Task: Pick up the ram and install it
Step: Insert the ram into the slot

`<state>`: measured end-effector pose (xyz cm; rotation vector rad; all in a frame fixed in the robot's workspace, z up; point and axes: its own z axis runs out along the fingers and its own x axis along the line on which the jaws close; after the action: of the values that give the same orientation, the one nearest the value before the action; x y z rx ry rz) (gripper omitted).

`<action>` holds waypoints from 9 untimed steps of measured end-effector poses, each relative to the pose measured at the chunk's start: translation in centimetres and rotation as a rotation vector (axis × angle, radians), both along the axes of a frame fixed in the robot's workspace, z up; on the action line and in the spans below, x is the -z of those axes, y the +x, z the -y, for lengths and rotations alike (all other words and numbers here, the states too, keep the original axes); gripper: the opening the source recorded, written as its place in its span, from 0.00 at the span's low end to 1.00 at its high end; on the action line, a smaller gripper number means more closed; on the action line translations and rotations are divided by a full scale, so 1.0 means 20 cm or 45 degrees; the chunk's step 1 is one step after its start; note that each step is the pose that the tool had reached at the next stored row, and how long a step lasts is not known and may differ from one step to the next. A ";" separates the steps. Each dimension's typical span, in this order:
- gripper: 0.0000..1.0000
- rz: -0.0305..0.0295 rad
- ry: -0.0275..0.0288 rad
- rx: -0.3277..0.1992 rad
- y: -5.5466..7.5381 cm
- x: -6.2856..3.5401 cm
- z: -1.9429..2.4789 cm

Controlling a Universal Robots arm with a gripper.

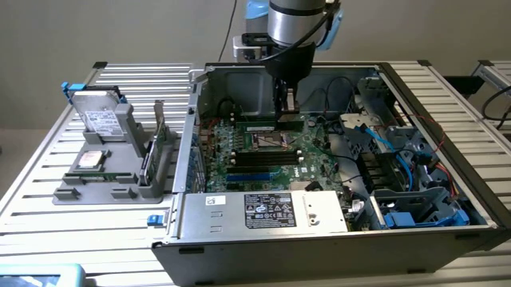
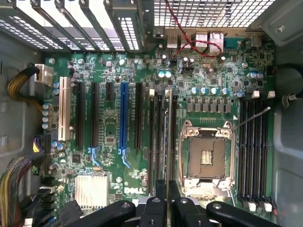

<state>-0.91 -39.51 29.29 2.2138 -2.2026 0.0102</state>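
Observation:
My gripper (image 1: pixel 288 109) reaches down into the open computer case (image 1: pixel 447 239) and is shut on the ram (image 1: pixel 259 127), a narrow green stick held level by its upper edge. The stick hangs above the memory slots in front of the CPU socket (image 1: pixel 267 142). The wrist view sees the ram (image 2: pixel 168 142) edge-on as a thin line running from my gripper (image 2: pixel 168 208) along the black memory slots (image 2: pixel 158 137) beside the CPU socket (image 2: pixel 207 156). It does not touch a slot.
A second bank of black memory slots (image 2: pixel 253 146) lies on the socket's other side. The power supply (image 1: pixel 264 212) fills the case front, and blue and black cables (image 1: pixel 383 149) crowd the exterior view's right. A grey fixture (image 1: pixel 104 179) with a hard drive (image 1: pixel 100 116) stands outside the case.

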 end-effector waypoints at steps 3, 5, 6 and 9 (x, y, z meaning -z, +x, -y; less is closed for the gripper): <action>0.14 -0.0001 -0.0001 0.000 0.00 0.022 0.001; 0.14 -0.0001 0.0000 0.000 0.00 0.040 0.002; 0.14 -0.0001 0.0000 0.000 0.00 0.049 0.002; 0.14 -0.0001 -0.0001 0.000 0.00 0.076 0.004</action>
<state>-0.90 -39.58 27.78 2.2138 -2.2025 0.0102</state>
